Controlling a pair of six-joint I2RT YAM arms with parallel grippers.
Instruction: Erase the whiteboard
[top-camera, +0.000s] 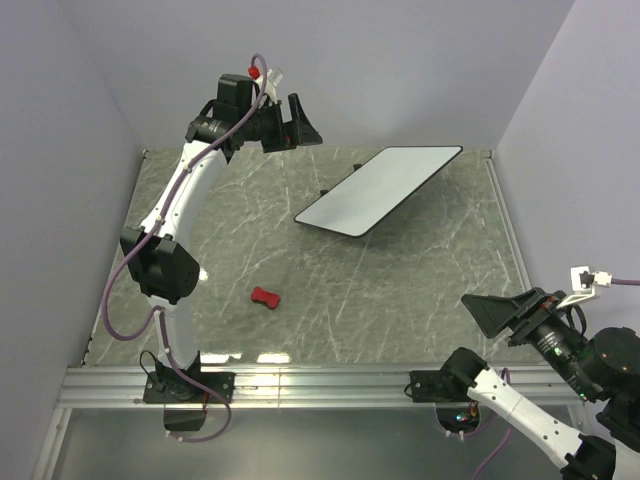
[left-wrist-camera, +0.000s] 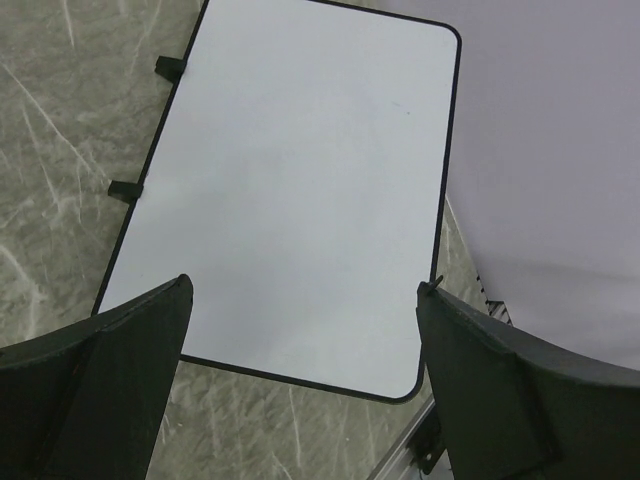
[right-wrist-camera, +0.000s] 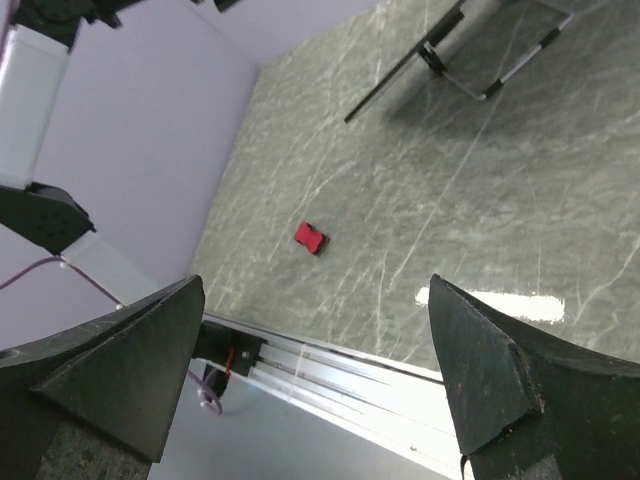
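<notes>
The whiteboard lies tilted at the back centre-right of the table, white with a thin black rim and no marks that I can see. It fills the left wrist view and shows edge-on in the right wrist view. The small red eraser lies on the table at centre-left, also in the right wrist view. My left gripper is open and empty, raised at the back, left of the board. My right gripper is open and empty at the near right.
The grey marbled table is walled by lilac panels on three sides. An aluminium rail runs along the near edge. Two small black clips stick out from the board's left rim.
</notes>
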